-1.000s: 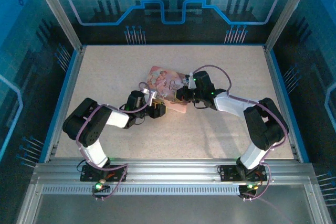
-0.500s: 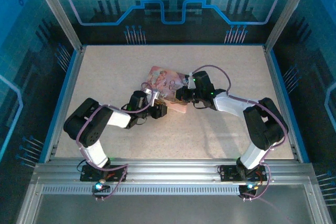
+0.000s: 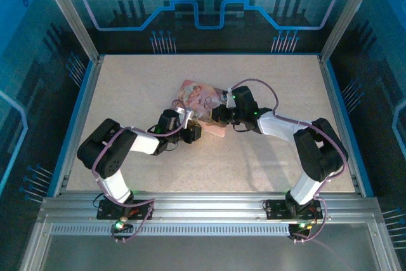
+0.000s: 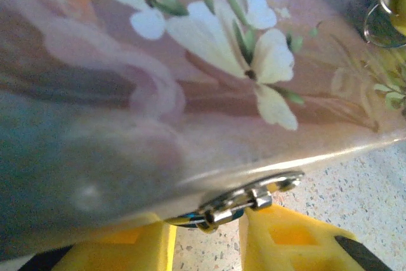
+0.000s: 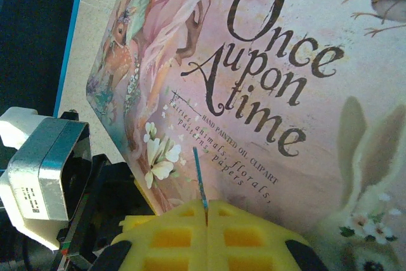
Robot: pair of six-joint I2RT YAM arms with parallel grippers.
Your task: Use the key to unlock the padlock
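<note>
Two arms meet at the pink box [image 3: 198, 96], which lies about mid-table [image 3: 266, 163], a little to the far side of centre. Your left gripper [image 3: 191, 132] sits at the box's near left edge, and your right gripper [image 3: 219, 116] is over its right side.

In your left wrist view, the left gripper [image 4: 209, 236] is low against the table with its yellow fingers [image 4: 288, 239] apart. Speckled table surface shows in the gap between them. The padlock [image 4: 244, 199], a small pale silvery piece, hangs at the lower edge of the pink box [image 4: 190, 93]. It sits just beyond the fingertips and across that gap. The right-hand finger appears to touch its underside, but you cannot tell from here whether the jaws are pressing on it. A thin metal ring [image 4: 379, 26] shows at the upper right of that view, against the box lid.

In your right wrist view, the right gripper [image 5: 207, 214] has its jaws pressed together on the key [image 5: 200, 176]. The key is a thin dark sliver standing up out of the seam between the fingers. It points across the lid of the pink box [image 5: 298, 68], toward the small print under "Once upon a time". The key is well apart from the padlock, which is down at the box's edge by the left arm's grey and white wrist housing [image 5: 41, 169].
</note>
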